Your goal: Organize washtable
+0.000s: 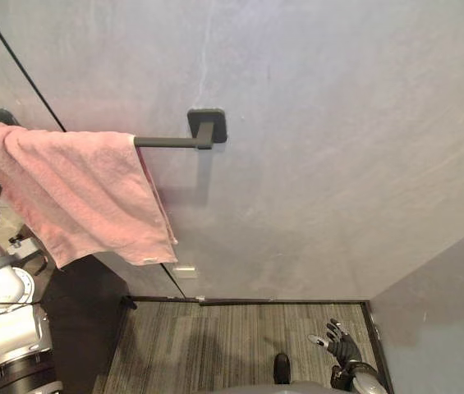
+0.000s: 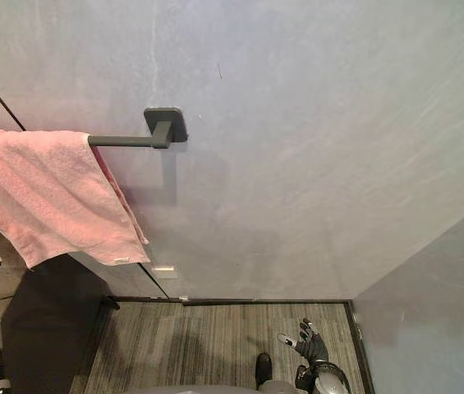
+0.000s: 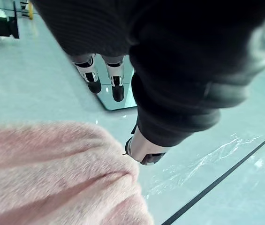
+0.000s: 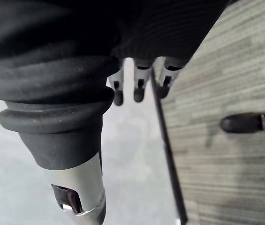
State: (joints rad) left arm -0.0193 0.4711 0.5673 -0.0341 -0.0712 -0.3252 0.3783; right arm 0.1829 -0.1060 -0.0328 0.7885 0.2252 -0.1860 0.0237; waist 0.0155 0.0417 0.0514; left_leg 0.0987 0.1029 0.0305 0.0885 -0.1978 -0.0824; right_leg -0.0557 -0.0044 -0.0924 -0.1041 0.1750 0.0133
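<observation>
Your pink towel [image 1: 75, 193] hangs draped over the dark bar [image 1: 170, 142] on the grey wall [image 1: 314, 164], with its lower edge slanting. Your left hand [image 3: 144, 151] is up just beside the towel, fingers straight and holding nothing. Your right hand [image 1: 342, 345] hangs low over the striped carpet [image 1: 215, 345], fingers spread and empty

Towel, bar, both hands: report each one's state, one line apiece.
Towel: draped over the bar, lower edge slanting.
Bar: wall-mounted, level, right end bare.
Left hand: open, fingers straight, beside the towel.
Right hand: open, low, holding nothing.
</observation>
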